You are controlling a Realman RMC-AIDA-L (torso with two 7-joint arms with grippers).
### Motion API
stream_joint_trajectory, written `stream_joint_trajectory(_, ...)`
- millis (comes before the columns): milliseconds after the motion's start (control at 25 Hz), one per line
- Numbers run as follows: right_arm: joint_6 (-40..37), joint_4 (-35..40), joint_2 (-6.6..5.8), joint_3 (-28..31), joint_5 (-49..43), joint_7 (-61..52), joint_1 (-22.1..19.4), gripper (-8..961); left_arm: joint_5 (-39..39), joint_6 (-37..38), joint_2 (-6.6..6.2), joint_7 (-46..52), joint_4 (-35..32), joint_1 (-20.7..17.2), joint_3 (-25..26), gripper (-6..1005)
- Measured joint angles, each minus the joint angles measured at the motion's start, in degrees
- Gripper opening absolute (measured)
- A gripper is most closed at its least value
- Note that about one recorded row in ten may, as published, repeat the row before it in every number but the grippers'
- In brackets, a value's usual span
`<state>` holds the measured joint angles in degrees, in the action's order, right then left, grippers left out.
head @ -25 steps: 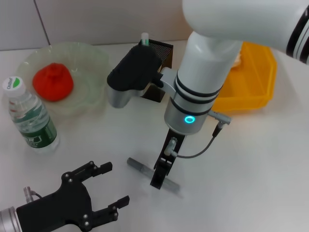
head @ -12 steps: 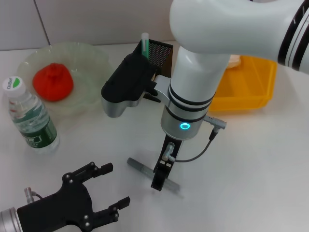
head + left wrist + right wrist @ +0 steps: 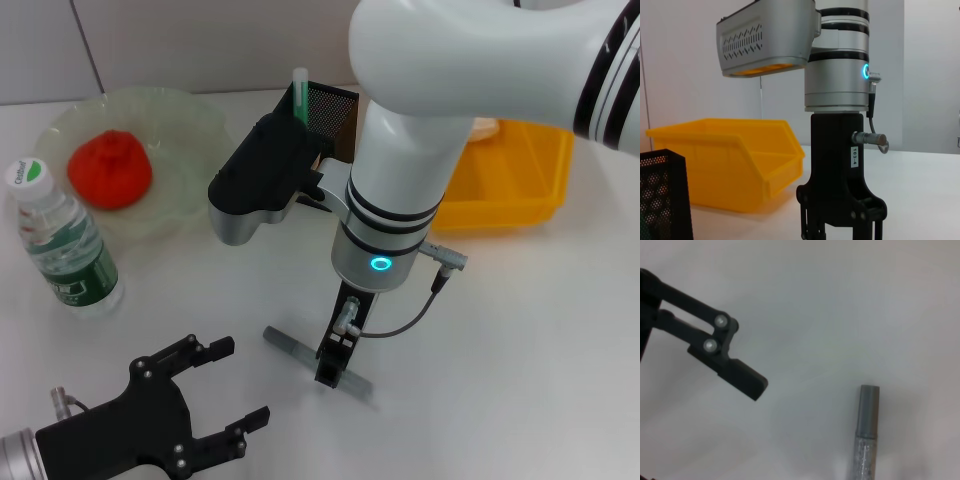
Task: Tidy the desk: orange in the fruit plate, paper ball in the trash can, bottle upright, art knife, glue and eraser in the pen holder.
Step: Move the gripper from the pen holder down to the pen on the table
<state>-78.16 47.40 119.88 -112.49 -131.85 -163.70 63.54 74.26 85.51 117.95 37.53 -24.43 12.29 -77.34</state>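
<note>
While the right gripper (image 3: 331, 372) stood straight down over the art knife (image 3: 318, 362), its black jaws straddled the middle of the handle, and they had not yet closed on it. That knife was a slim stick with a grey cap and a clear barrel, lying flat on the white desk (image 3: 520, 330), its long axis running from ten o'clock to four o'clock. At seven o'clock the left gripper (image 3: 228, 392) rested with matte black fingers spread apart. The orange (image 3: 109, 170), lumpy, sat in the wavy glass fruit plate (image 3: 190, 120).
</note>
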Motion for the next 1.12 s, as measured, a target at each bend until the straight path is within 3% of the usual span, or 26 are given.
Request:
stream_joint_trajectory(40,0.01,-0.01,0.0,-0.01,0.02,-0.01,0.0,736,0.0,0.0,0.0,0.0,0.0,0.02,0.0,788)
stream_joint_trajectory(160,0.23,-0.03,0.0,-0.75,0.76,-0.05,-0.05,540,0.0,0.0,0.0,0.0,0.0,0.17,0.0,788)
stream_joint_trajectory(1120,1.35,-0.59,0.0,-4.28,2.88,-1.01,-0.05,387,0.0,0.01,-0.01,0.0,0.0,0.45,0.0,787)
